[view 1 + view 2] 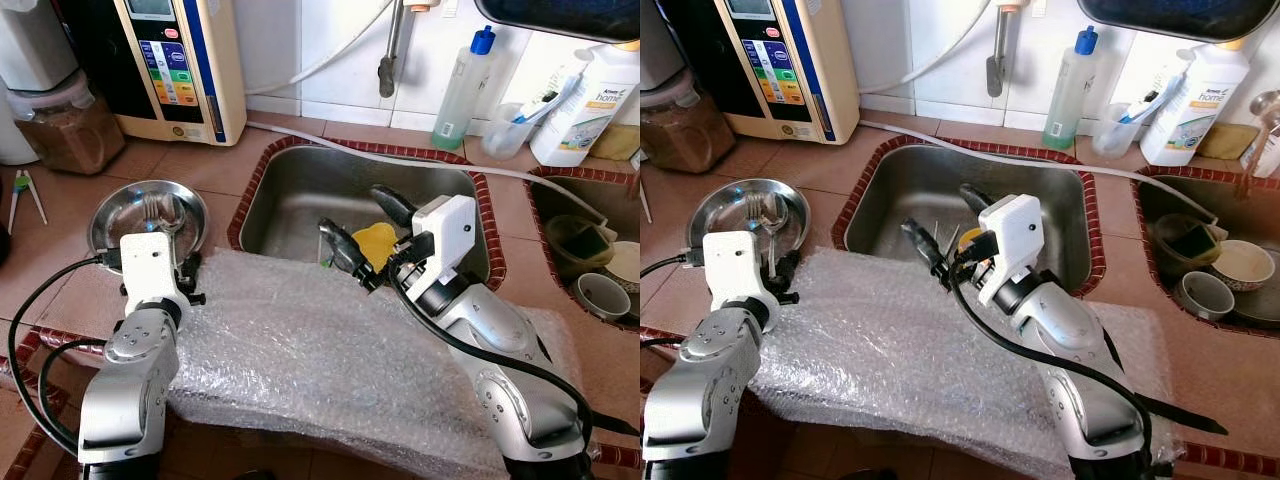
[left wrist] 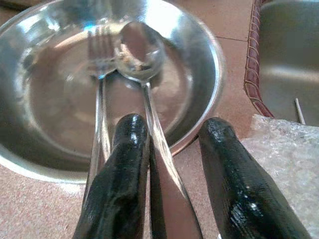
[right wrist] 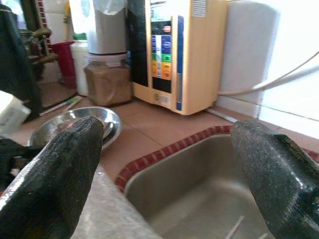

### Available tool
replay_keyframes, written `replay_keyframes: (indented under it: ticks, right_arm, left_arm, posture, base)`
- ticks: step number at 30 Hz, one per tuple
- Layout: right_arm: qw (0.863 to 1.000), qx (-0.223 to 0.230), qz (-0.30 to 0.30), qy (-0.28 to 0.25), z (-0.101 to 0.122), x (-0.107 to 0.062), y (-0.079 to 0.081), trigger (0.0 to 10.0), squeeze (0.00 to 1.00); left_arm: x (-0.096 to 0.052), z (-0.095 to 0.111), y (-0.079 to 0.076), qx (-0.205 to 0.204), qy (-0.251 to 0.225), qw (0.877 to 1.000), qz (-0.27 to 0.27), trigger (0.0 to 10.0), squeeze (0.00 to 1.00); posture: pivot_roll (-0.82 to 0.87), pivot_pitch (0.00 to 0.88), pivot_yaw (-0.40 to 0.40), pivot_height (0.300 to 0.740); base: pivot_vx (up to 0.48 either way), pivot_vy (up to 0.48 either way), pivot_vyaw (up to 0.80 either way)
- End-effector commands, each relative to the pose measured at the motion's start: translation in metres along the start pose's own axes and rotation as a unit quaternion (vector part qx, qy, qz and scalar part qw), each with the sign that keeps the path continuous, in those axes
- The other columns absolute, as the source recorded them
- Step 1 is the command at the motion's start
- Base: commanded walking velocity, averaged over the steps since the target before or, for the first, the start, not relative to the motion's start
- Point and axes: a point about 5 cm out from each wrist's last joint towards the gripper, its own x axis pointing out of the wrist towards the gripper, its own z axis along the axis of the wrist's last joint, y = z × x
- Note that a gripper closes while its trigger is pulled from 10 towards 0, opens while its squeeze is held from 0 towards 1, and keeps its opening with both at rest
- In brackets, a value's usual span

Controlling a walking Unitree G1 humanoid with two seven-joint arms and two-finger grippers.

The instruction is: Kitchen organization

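You see the left gripper at the near rim of the steel bowl on the desk, left of the sink. A spoon and a fork lie side by side with their heads in the bowl and their handles running back over the rim toward the wrist. The spoon handle passes between the two black fingers; the jaws stand narrowly apart around it, and you cannot tell from these pictures whether they yet press on it. The fork handle lies just outside, beside one finger. Note the key relation: the spoon's long axis runs in line with the fingers, so a straight closing would likely catch it along the handle. The right gripper hangs over the sink with its jaws wide and nothing between them, near a yellow object. Bubble wrap covers the desk edge beneath both arms.
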Motion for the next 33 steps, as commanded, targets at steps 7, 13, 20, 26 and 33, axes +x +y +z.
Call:
replay_keyframes:
  ticks: [7, 13, 20, 26, 33]
  right_arm:
    - [1.000, -0.002, 0.025, -0.009, 0.007, 0.001, 0.007, 10.0, 0.00]
    - [1.000, -0.003, 0.028, -0.006, 0.005, 0.002, 0.006, 10.0, 0.00]
    - [1.000, -0.010, 0.025, -0.004, 0.004, 0.002, 0.005, 10.0, 0.00]
    - [1.000, -0.014, 0.021, -0.002, 0.003, 0.002, 0.003, 10.0, 0.00]
    - [1.000, -0.016, 0.018, -0.001, 0.003, 0.003, 0.001, 10.0, 0.00]
  left_arm:
    - [0.001, -0.008, -0.002, -0.024, 0.021, 0.999, 0.006, 0.0, 0.00]
    - [-0.001, -0.009, -0.006, -0.053, 0.021, 0.998, 0.013, 0.0, 0.00]
    - [0.002, 0.005, 0.002, -0.059, -0.025, 0.997, 0.047, 0.0, 0.00]
    - [0.000, 0.016, 0.011, -0.053, -0.068, 0.993, 0.081, 0.0, 0.00]
    - [0.000, 0.025, 0.009, -0.044, -0.104, 0.990, 0.079, 0.0, 0.00]
  posture:
    - [-0.07, 0.092, 0.006, 0.740]
    - [-0.06, 0.079, 0.007, 0.740]
    - [-0.06, 0.071, 0.006, 0.740]
    - [-0.06, 0.077, 0.001, 0.740]
    - [-0.07, 0.076, -0.001, 0.740]
  base:
    - [0.000, 0.000, 0.00]
    - [0.000, 0.000, 0.00]
    - [0.000, 0.000, 0.00]
    - [0.000, 0.000, 0.00]
    - [0.000, 0.000, 0.00]
